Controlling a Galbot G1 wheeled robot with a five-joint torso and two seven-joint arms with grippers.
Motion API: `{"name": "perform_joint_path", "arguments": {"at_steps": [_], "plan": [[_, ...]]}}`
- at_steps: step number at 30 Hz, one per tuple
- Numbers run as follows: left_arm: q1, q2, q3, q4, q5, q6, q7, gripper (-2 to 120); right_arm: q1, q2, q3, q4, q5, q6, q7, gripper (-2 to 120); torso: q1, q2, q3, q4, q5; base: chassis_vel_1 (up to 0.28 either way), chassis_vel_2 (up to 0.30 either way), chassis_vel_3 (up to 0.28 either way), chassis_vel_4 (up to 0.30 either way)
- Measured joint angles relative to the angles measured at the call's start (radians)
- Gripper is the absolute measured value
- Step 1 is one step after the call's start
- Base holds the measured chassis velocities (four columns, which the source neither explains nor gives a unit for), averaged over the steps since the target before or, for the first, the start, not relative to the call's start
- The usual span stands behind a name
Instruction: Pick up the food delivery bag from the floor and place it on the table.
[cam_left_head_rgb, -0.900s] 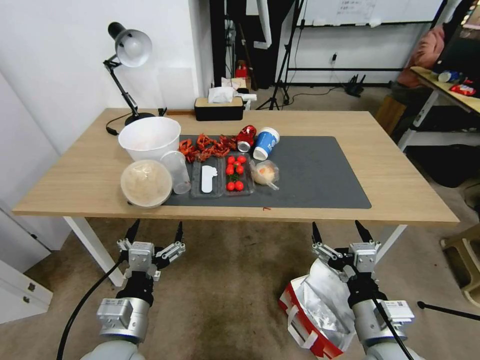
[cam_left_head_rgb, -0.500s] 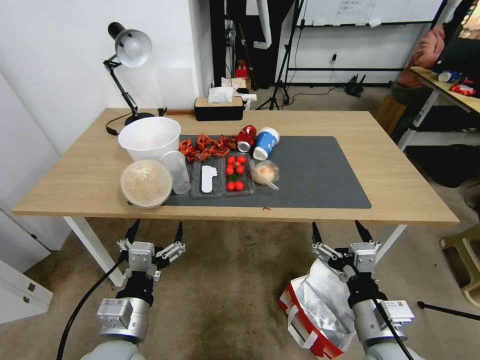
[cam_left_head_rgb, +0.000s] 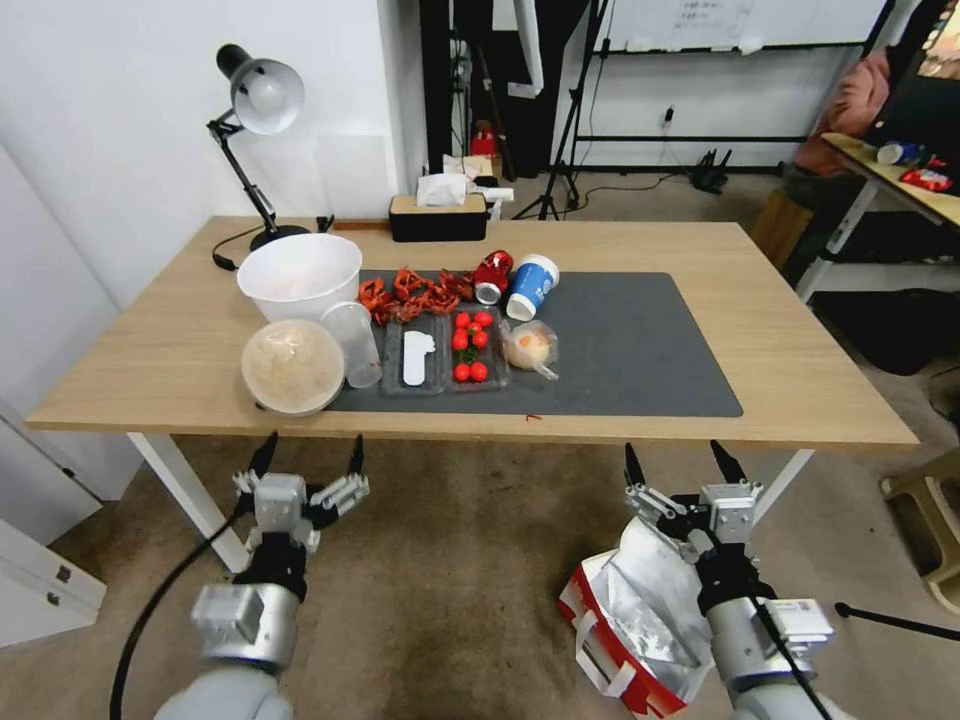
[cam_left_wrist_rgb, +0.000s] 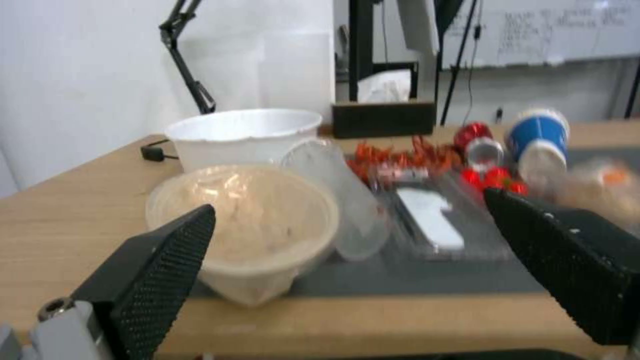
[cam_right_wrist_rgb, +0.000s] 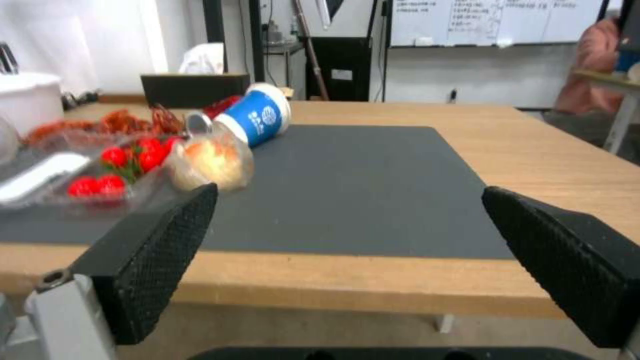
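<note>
The food delivery bag (cam_left_head_rgb: 630, 620), white with red edges and a silver foil lining, lies on the carpeted floor (cam_left_head_rgb: 470, 560) at the lower right, partly under my right arm. My right gripper (cam_left_head_rgb: 679, 463) hangs open above the bag, just in front of the table's near edge, holding nothing. My left gripper (cam_left_head_rgb: 309, 453) is open too, raised in front of the table's left part. The table (cam_left_head_rgb: 800, 370) is a long light-wood top on white legs with a dark grey mat (cam_left_head_rgb: 630, 340). Both wrist views look across the tabletop (cam_right_wrist_rgb: 567, 165), with open fingertips (cam_left_wrist_rgb: 167, 260) (cam_right_wrist_rgb: 160, 250) in front.
On or beside the mat's left half are a white bowl (cam_left_head_rgb: 298, 272), a covered bowl (cam_left_head_rgb: 292, 366), a clear cup, trays of tomatoes (cam_left_head_rgb: 470, 345), a blue cup (cam_left_head_rgb: 531, 285) and a red can. A lamp (cam_left_head_rgb: 255, 100) and tissue box stand behind. The mat's right half is bare. Another desk (cam_left_head_rgb: 900, 180) stands far right.
My left arm has shifted slightly and blurs with motion. The right arm, the bag and the things on the table stay where they were.
</note>
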Motion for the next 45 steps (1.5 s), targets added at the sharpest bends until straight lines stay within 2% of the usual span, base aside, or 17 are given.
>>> {"name": "perform_joint_path", "arguments": {"at_steps": [2,5,9,10,11,12,16,17,19,24,26,45], "plan": [[-0.015,0.013,0.006,-0.001,-0.023,0.010,-0.019,100,0.002,-0.014,0.008,0.009,0.028,-0.013,0.002,100,0.000,0.000,0.000,0.0000,0.0001,0.000,0.000,0.000,0.000],[-0.093,0.080,0.034,-0.008,-0.136,0.060,-0.109,100,0.013,-0.073,0.042,0.050,0.151,-0.074,0.011,100,0.000,0.000,0.000,0.0000,0.0000,0.000,0.000,0.000,0.000],[-0.125,0.107,0.046,-0.011,-0.181,0.081,-0.146,100,0.022,-0.095,0.056,0.052,0.192,-0.070,0.004,100,0.000,0.000,0.000,-0.0003,-0.0003,0.000,0.000,0.000,0.000],[-0.171,0.146,0.063,-0.015,-0.247,0.106,-0.200,100,0.039,-0.112,0.067,0.009,0.217,-0.029,-0.015,100,0.000,0.000,0.000,0.0004,0.0009,0.000,0.000,0.000,0.000],[-0.182,0.154,0.083,-0.016,-0.246,0.071,-0.216,100,0.041,-0.114,0.068,-0.002,0.220,-0.018,-0.018,100,0.000,0.000,0.000,-0.0004,0.0014,0.000,0.000,0.000,0.000],[-0.169,0.152,0.104,-0.017,-0.231,0.025,-0.221,100,0.041,-0.116,0.069,-0.013,0.221,-0.009,-0.021,100,0.000,0.000,0.000,-0.0007,-0.0006,0.000,0.000,0.000,0.000],[-0.104,0.145,0.115,-0.017,-0.213,-0.010,-0.223,100,0.039,-0.119,0.069,-0.024,0.223,0.001,-0.021,100,0.000,0.000,0.000,0.0004,0.0003,0.000,0.000,0.000,0.000],[-0.079,0.141,0.117,-0.013,-0.203,-0.039,-0.221,100,0.039,-0.121,0.069,-0.028,0.226,0.004,-0.022,100,0.000,0.000,0.000,0.0006,0.0002,0.000,0.000,0.000,0.000],[-0.033,0.135,0.119,-0.006,-0.191,-0.079,-0.214,100,0.037,-0.126,0.072,-0.030,0.229,0.007,-0.021,100,0.000,0.000,0.000,0.0002,-0.0003,0.000,0.000,0.000,0.000],[0.009,0.130,0.119,0.003,-0.180,-0.098,-0.208,100,0.030,-0.132,0.072,-0.032,0.229,0.019,-0.019,100,0.000,0.000,0.000,0.0001,0.0003,0.000,0.000,0.000,0.000],[0.025,0.128,0.115,0.018,-0.172,-0.127,-0.200,100,0.027,-0.132,0.072,-0.032,0.227,0.026,-0.018,100,0.000,0.000,0.000,0.0000,-0.0001,0.000,0.000,0.000,0.000],[0.066,0.127,0.108,0.015,-0.213,-0.150,-0.201,100,0.002,-0.109,0.066,-0.022,0.209,0.050,-0.025,100,-0.001,-0.002,-0.001,0.0000,0.0000,0.000,0.000,0.000,0.000]]}}
